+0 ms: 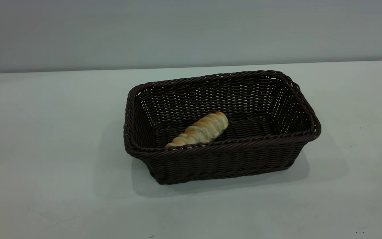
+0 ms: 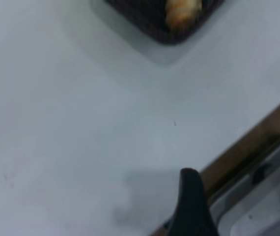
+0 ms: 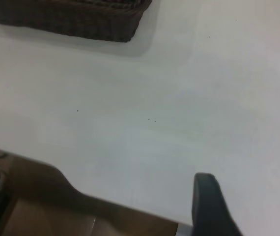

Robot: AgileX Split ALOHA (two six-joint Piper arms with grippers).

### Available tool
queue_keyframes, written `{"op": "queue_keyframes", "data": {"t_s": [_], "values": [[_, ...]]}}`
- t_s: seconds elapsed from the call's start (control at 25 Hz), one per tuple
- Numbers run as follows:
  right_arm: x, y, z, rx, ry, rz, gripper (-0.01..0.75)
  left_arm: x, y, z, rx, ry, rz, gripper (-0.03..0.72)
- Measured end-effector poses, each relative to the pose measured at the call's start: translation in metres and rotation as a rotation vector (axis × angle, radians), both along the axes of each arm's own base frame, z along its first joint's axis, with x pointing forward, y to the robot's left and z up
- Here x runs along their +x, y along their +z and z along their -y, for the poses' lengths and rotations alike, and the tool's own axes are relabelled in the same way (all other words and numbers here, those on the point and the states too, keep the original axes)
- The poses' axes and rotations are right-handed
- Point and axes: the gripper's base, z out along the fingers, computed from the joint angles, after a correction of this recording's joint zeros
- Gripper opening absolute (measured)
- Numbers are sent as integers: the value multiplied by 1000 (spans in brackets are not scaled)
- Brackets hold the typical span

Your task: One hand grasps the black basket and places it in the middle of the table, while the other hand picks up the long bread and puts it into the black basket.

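Note:
The black basket (image 1: pixel 224 162) stands on the table (image 1: pixel 45 149) near its middle, long side facing the camera. The long bread (image 1: pixel 201 130) lies slantwise on the basket floor, left of centre, one end against the front wall. Neither arm shows in the exterior view. The left wrist view shows a basket corner (image 2: pixel 150 19) with the bread's end (image 2: pixel 182 12) far off. My left gripper (image 2: pixel 243 206) hangs open and empty over the table's edge. The right wrist view shows the basket's outer wall (image 3: pixel 71 19) far off. My right gripper (image 3: pixel 250 196) is open and empty, also near the table's edge.
The table's brown edge (image 2: pixel 248 147) runs close by the left gripper, with grey rig parts (image 2: pixel 267 206) beyond it. In the right wrist view a brown area (image 3: pixel 32 196) with cables lies past the table's edge. Bare tabletop lies between both grippers and the basket.

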Motion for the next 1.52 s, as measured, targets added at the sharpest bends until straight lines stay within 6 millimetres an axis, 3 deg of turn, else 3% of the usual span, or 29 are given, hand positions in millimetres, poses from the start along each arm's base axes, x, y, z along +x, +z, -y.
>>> {"op": "queue_keyframes", "data": {"t_s": [0.24,0.4,0.88,1.16,1.52], "values": [[0,0,0,0,0,0,504,-48,-68,-32,8,27,-39,577],[0,0,0,0,0,0,508,-66,-100,-44,-19,61,-32,577],[-1,0,0,2,0,4,508,-85,-100,-56,-128,65,114,576],[-20,1,4,29,-124,147,508,-85,-100,-56,-130,80,119,576],[-23,0,4,29,-154,160,508,-89,-99,-62,-119,491,182,576]]}}
